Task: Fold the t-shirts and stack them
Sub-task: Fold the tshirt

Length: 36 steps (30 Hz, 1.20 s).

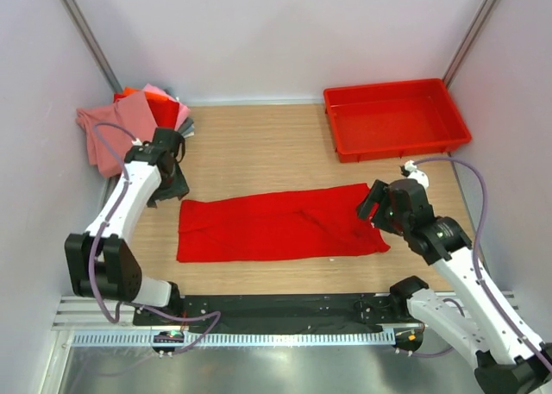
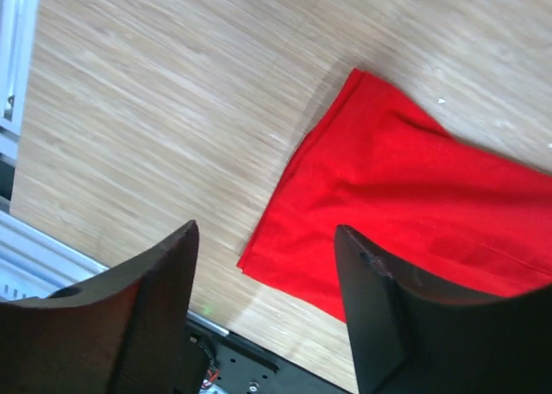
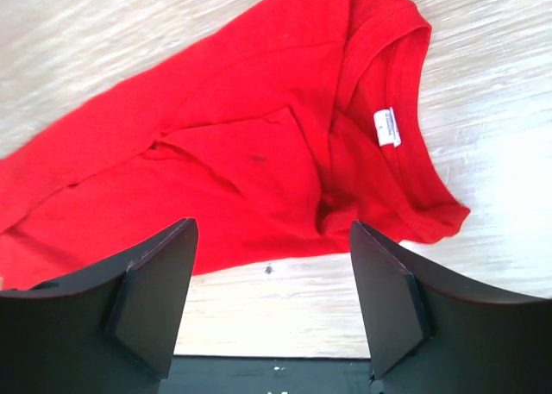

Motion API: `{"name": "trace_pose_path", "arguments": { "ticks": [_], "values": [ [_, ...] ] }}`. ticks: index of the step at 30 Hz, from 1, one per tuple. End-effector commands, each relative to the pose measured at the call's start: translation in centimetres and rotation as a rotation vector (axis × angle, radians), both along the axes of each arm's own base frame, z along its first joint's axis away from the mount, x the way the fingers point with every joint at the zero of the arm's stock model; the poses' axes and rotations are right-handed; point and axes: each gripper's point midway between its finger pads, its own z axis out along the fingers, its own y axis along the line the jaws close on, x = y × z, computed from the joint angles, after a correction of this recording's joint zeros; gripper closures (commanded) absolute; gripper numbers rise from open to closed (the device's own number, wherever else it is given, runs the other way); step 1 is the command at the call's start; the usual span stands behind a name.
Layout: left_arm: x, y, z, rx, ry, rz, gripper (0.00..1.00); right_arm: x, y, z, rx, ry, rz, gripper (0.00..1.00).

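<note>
A bright red t-shirt lies flat on the wooden table as a long band folded lengthwise. My left gripper hovers over its left end and is open, with nothing between the fingers. In the left wrist view the shirt's corner lies beyond the open left gripper. My right gripper is open above the right end. In the right wrist view the collar with its white label and the shirt lie beyond the empty right gripper. A pile of other t-shirts in pink, red and orange sits at the back left.
A rigid red plastic tray stands at the back right. White walls close in the table on three sides. A black rail and the arm bases run along the near edge.
</note>
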Motion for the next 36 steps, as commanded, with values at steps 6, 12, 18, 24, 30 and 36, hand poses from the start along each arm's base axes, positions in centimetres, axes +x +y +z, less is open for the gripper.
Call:
{"name": "trace_pose_path", "arguments": {
  "ticks": [6, 12, 18, 24, 30, 36],
  "values": [
    [3.0, -2.8, 3.6, -0.139, -0.197, -0.039, 0.34, 0.5, 2.0, 0.5, 0.092, -0.001, 0.032, 0.24],
    [4.3, -6.9, -2.3, -0.109, -0.068, -0.109, 0.39, 3.3, 3.9, -3.0, 0.059, 0.069, 0.059, 0.24],
    [3.2, -8.9, -9.6, -0.093, 0.127, -0.106, 0.42, 6.0, 6.0, -8.2, -0.031, 0.216, 0.091, 0.22],
    [-0.6, -11.9, -12.4, -0.145, 0.2, -0.169, 0.43, 8.9, 9.6, -12.4, -0.129, 0.336, 0.185, 0.18],
    [-5.8, -14.5, -12.8, -0.262, 0.235, -0.21, 0.45, 14.9, 13.8, -13.2, -0.157, 0.351, 0.262, 0.18],
    [-11.0, -15.6, -11.5, -0.345, 0.214, -0.228, 0.44, 22.8, 19.9, -12.8, -0.148, 0.306, 0.415, 0.19]
  ]
}}
